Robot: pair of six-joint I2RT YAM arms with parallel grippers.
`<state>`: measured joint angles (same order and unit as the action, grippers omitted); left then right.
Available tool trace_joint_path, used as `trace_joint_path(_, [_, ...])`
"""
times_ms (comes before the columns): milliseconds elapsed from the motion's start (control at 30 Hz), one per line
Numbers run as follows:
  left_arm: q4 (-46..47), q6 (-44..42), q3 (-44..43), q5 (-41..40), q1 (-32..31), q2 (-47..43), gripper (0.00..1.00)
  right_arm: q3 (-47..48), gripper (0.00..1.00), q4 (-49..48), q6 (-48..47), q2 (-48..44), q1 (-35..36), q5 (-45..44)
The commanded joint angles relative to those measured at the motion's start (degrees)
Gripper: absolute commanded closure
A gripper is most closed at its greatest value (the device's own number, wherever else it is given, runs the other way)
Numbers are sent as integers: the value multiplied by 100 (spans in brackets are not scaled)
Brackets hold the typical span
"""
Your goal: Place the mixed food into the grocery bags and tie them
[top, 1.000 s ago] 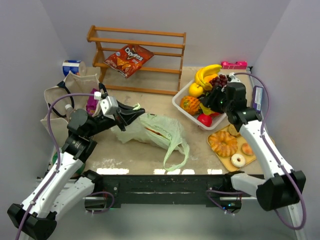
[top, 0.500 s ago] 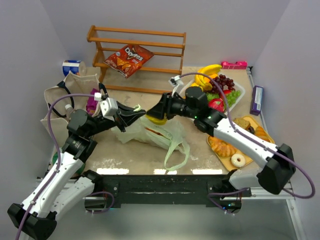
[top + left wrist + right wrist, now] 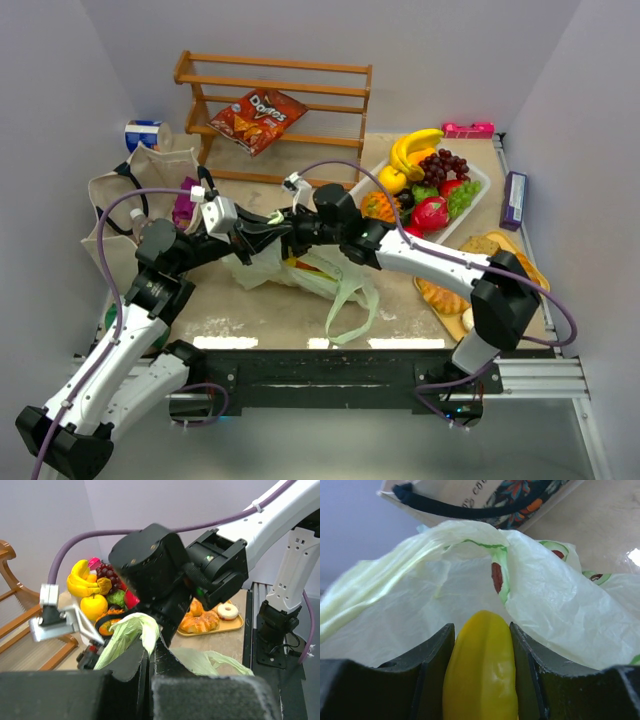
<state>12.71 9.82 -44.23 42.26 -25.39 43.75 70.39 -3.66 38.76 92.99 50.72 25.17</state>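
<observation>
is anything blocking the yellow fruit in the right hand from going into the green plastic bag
Nothing visible: the smooth yellow fruit sits right at the mouth of the thin pale green plastic bag, whose rim the left hand pinches up.

- The right gripper [image 3: 481, 630] leaves the fruit tray [image 3: 484, 178] and swings left, reaching the mouth of the bag [image 3: 335, 268].
- A yellow fruit [image 3: 480, 680] is now clamped between its fingers.

- We see bright, even overhead light; white glare streaks the table [image 3: 285, 308] at its near edge;
- in both wrist views our fingers [image 3: 427, 680] sit dark and blurred.
</observation>
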Motion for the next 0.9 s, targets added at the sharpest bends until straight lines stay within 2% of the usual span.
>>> trace_joint_path(0, [285,-121,-25,54,25,-68,100,186,96,94,-246,167,96,-459])
trace_joint_path(67, [267,-130,-25,45,25,-77,100,185,84,137,-281,167,96,-582])
trace_joint_path(100, [258,-139,-33,37,25,-68,100,186,65,146,-290,149,87,-592])
trace_joint_path(233, [250,-139,-42,28,25,-77,100,264,29,304,-457,18,96,-697])
trace_joint_path(300, [232,-156,-42,28,25,-77,100,308,21,349,-501,-79,96,-732])
trace_joint_path(333, [232,-148,-42,37,25,-86,100,300,13,479,-545,-105,96,-759])
trace_joint_path(433, [223,-165,-42,19,25,-86,100,309,7,568,-607,-255,87,-838])
trace_joint_path(600, [188,-183,-42,-86,25,-138,100,160,9,779,-572,-877,0,-1198])
trace_joint_path(733, [171,-218,54,-533,25,-322,100,54,11,1077,-598,-1598,-403,-1330])
trace_joint_path(867, [118,-218,28,-605,25,-262,100,106,10,1833,-721,-2231,-975,-1637])
